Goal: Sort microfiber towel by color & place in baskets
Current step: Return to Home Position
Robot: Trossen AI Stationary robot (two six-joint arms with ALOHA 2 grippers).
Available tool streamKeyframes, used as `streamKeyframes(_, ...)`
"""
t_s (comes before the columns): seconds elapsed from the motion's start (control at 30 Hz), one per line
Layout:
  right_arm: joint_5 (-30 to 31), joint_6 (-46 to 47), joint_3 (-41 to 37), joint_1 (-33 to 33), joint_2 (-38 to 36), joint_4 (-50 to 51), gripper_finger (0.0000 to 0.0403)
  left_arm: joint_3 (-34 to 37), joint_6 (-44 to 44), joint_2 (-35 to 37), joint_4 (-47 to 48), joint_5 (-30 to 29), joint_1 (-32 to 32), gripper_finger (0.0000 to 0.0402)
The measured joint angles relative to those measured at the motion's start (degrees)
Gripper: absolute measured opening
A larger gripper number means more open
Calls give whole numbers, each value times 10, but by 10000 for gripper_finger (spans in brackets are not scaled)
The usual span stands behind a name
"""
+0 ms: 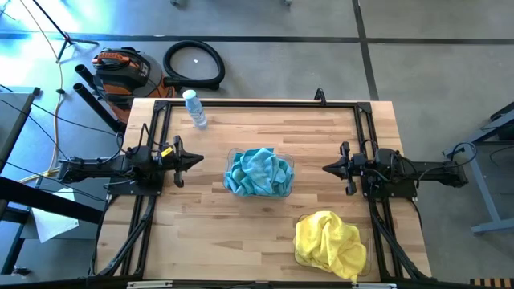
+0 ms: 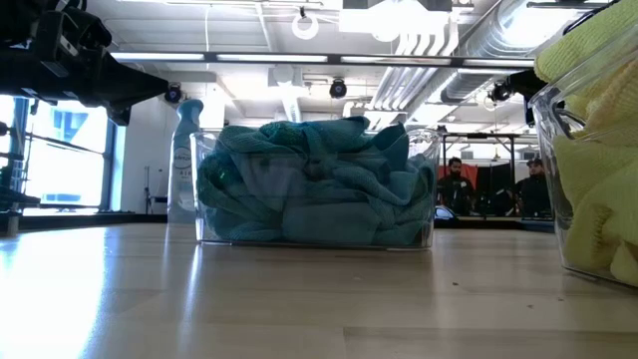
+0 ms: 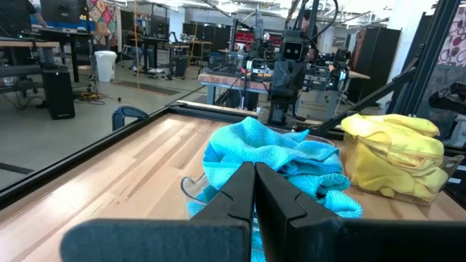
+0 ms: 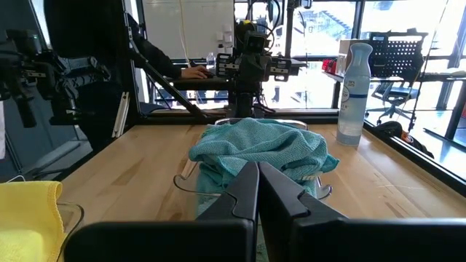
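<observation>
Teal blue microfiber towels [image 1: 259, 171] fill one clear rectangular plastic basket [image 1: 231, 154]; bright yellow towels [image 1: 329, 241] fill its twin basket [image 2: 554, 179] nearby. Left claw [image 1: 199, 160] and right claw [image 1: 326, 168] flank the teal-filled basket, each pinched together, empty.

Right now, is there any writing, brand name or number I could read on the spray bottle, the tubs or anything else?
Nothing here can be read.
Clear plastic spray bottle: pale label, print too blurred.
Orange and black machine on the floor: any marking too small to tell.
Clear plastic tub of teal cloths, clear plastic tub of yellow cloths: no labels seen.
</observation>
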State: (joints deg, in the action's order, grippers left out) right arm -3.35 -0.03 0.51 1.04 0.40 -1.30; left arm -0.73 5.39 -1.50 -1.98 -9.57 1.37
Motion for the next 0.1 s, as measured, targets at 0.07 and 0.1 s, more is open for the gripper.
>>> streamKeyframes(0.07, 0, 0, 0, 0, 0, 0, 1, 0, 0, 0, 0, 0, 0, 0)
streamKeyframes(0.1, 0, 0, 0, 0, 0, 0, 1, 0, 0, 0, 0, 0, 0, 0)
